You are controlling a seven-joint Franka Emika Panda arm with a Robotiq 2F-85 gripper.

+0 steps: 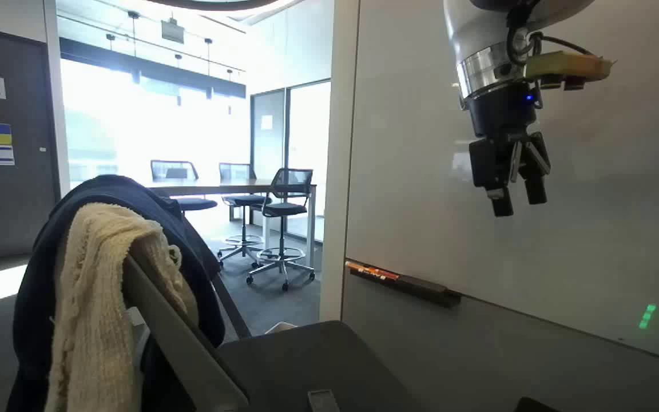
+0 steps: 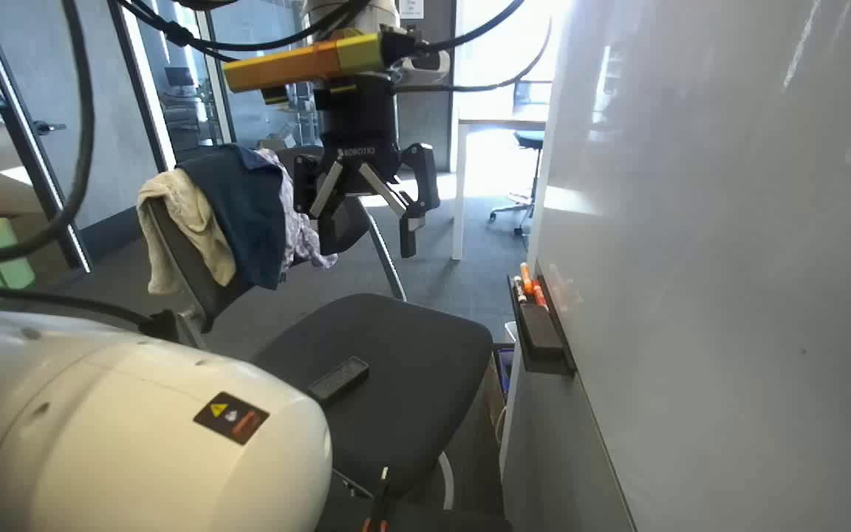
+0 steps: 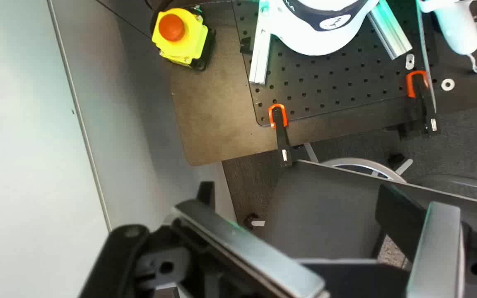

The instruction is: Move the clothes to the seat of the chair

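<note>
The clothes hang over the chair's backrest. A cream knit cloth (image 1: 92,309) and a dark blue cloth (image 1: 115,186) show in both exterior views, the cream one (image 2: 189,222) beside the blue one (image 2: 237,210). A pale patterned cloth (image 2: 300,233) hangs on the blue one's far side in an exterior view. The dark chair seat (image 2: 403,347) shows in all views, also in the wrist view (image 3: 329,207). My gripper (image 2: 368,242) is open and empty, pointing down, above seat height and apart from the clothes. It also shows open in an exterior view (image 1: 519,203) and the wrist view (image 3: 300,200).
A whiteboard (image 1: 467,240) stands along one side, with a ledge (image 2: 541,332) holding markers and an eraser. A dark oblong piece lies on the seat. A table (image 3: 213,111) with clamps and an emergency button (image 3: 178,33) borders the chair.
</note>
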